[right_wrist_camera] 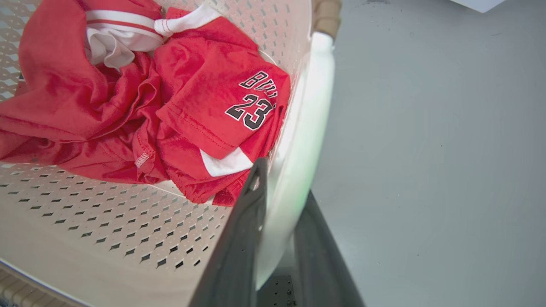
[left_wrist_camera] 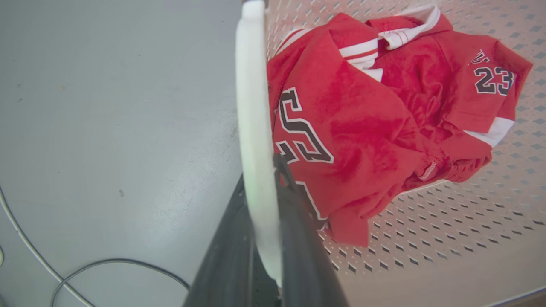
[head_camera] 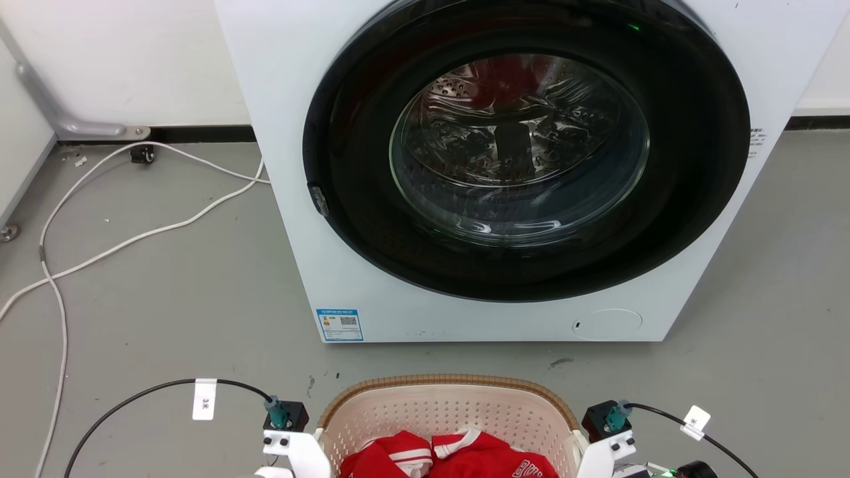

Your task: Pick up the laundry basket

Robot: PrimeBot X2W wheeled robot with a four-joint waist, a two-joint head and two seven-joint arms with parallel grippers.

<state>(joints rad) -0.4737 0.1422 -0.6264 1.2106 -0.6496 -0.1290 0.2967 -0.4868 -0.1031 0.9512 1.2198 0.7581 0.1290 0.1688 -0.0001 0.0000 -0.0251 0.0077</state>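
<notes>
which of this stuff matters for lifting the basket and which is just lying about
For the job: laundry basket; left hand and right hand, both gripping it.
Just there: washer; red jersey in the basket; white cables.

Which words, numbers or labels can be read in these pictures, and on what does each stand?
"23": on the red jersey in the basket.
"BU": above that number, the rest folded away.
Blue sticker on the washer: too small to read.
White tag on a black cable: too small.
</notes>
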